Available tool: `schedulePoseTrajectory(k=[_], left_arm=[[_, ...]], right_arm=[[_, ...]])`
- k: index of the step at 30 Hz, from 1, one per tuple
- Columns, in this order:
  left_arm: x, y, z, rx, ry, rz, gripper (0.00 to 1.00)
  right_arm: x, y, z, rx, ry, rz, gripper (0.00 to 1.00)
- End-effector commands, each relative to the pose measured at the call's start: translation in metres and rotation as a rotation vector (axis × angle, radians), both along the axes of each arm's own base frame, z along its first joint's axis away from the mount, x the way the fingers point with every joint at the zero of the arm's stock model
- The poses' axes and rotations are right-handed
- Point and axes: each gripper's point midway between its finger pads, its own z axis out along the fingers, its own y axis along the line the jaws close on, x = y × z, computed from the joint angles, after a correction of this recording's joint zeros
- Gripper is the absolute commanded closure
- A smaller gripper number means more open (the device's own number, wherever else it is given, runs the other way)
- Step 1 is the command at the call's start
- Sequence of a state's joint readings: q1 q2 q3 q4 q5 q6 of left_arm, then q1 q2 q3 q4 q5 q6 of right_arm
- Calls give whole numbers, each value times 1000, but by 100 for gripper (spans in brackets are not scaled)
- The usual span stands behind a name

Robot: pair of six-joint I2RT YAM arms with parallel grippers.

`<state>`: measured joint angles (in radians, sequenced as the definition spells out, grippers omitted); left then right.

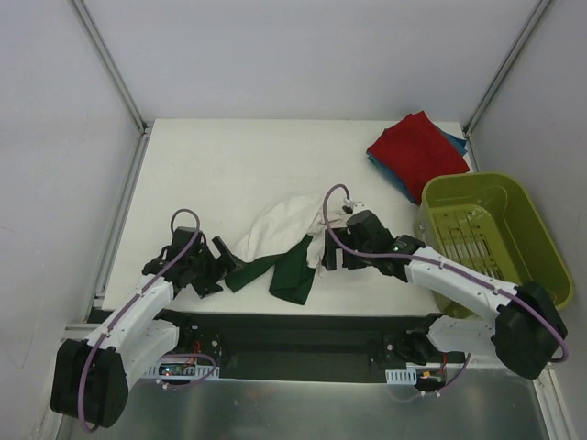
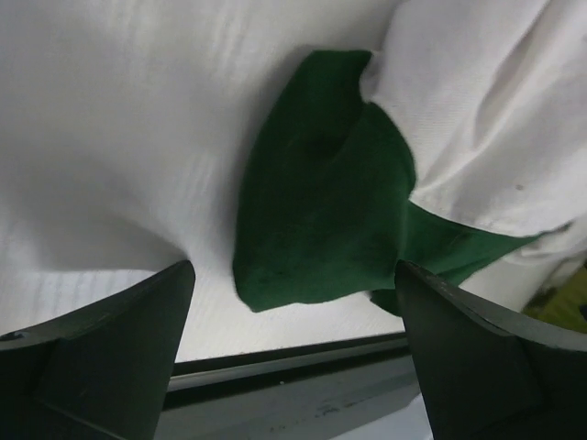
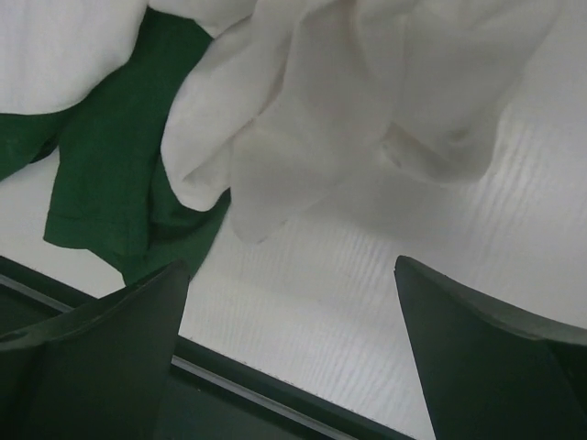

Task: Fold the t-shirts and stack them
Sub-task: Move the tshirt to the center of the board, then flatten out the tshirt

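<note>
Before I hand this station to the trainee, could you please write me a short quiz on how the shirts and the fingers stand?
1. True or false: the red shirt lies on top of the teal-blue shirt.
2. Where is the crumpled cream-white shirt? A. on the red shirt; B. on the table between the two arms; C. draped over the table's far edge.
3. Which fingers hold cloth: the left fingers or the right fingers?
Key: 1 true; 2 B; 3 neither, both sets stand open with nothing between them.
</note>
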<state>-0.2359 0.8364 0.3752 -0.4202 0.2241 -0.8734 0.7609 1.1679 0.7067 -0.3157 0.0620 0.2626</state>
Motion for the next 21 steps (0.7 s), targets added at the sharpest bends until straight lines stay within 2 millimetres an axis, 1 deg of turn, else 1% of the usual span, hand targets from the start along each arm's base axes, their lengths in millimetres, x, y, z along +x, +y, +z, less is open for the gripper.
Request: schedulePoseTrajectory(k=[1,2,3,4,5,6,7,8,9,10,11,13,14,15,16,17,18,19,20,21], left_arm=[[15,-22,4,-109,-29,-25,8],[20,-25,6,-121,-43,-31,10],[21,-27,4,-126,-35,-36,16],[22,-30,3,-126,-34,-43,19],[24,-31,3,-125,-38,-45,23],[25,-31,-1,-118,-21,-44,40],[24,-32,-3,-115,-15,-56,52],[24,-32,-4,-112,-5,-59,65],[24,-34,-4,-119,5,-68,81],[24,-35,-3,-121,2,-85,100],[25,-36,-1,-124,-4,-91,100],[30,-37,10,-132,-49,-100,100],[33,-38,16,-135,-76,-100,100],[39,-39,31,-147,-138,-102,100],[43,-38,39,-143,-172,-93,100],[46,-37,48,-142,-209,-86,100],[53,-36,72,-154,-291,-77,100],[56,-34,84,-153,-326,-58,100],[63,-30,100,-141,-380,-37,100],[70,-29,138,-151,-486,-26,100]], right_arm=[[21,41,11,109,-48,-29,3],[19,43,-3,79,-9,-28,4],[21,47,-5,75,1,-35,6],[22,48,-11,68,12,-46,8],[22,48,-23,43,35,-53,10],[24,48,-26,40,43,-82,13],[25,49,-30,32,51,-92,21],[25,47,-37,15,64,-103,27],[26,48,-38,15,66,-109,35],[26,47,-40,12,69,-112,57],[25,49,-36,21,61,-109,69],[23,46,-29,20,35,-98,88],[23,46,-13,40,-4,-89,91],[25,42,-4,32,-36,-94,97],[21,32,1,-10,-49,-74,100],[20,33,27,17,-106,-58,99],[21,27,37,-3,-145,-60,99],[16,19,45,-25,-155,-50,99],[16,15,70,0,-212,-39,99],[19,6,83,-12,-251,-60,99]])
